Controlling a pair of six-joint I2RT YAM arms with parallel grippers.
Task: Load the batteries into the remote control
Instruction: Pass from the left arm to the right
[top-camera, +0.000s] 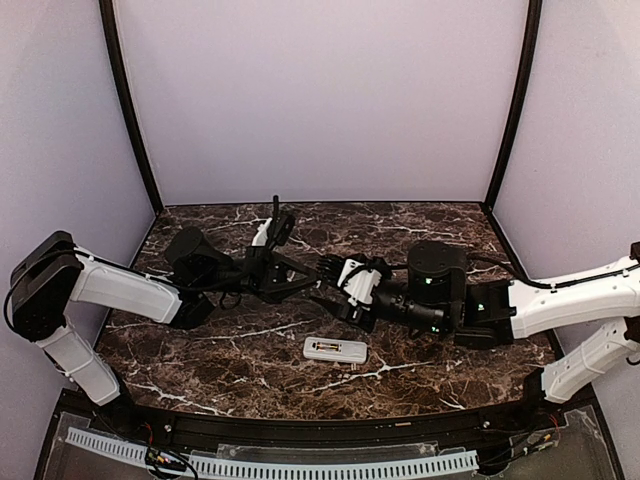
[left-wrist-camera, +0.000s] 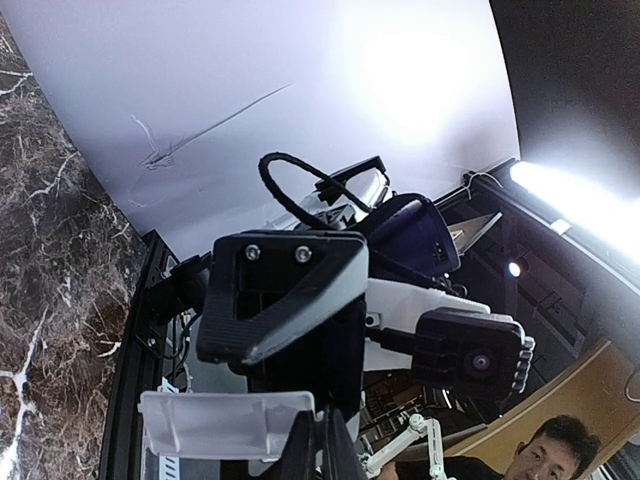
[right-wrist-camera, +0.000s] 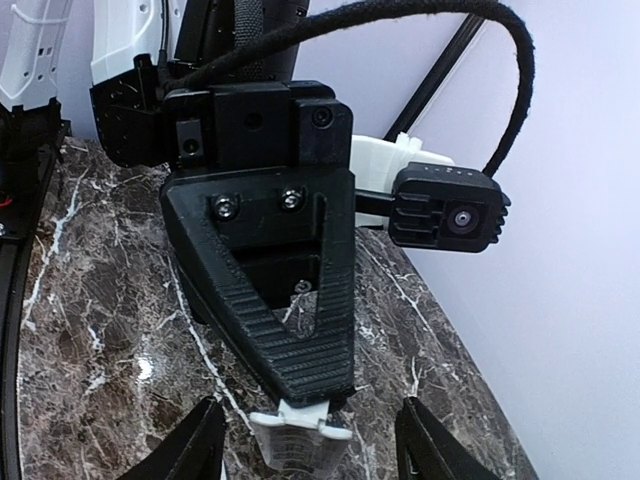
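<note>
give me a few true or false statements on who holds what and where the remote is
1. The left gripper is shut on a small white piece. True.
2. The right gripper holds the remote control. False: its fingers stand apart on either side of the white piece, and the remote lies on the table.
3. The remote lies nearer the arm bases than both grippers. True.
4. The table top is plain white. False: it is dark marble with white veins.
</note>
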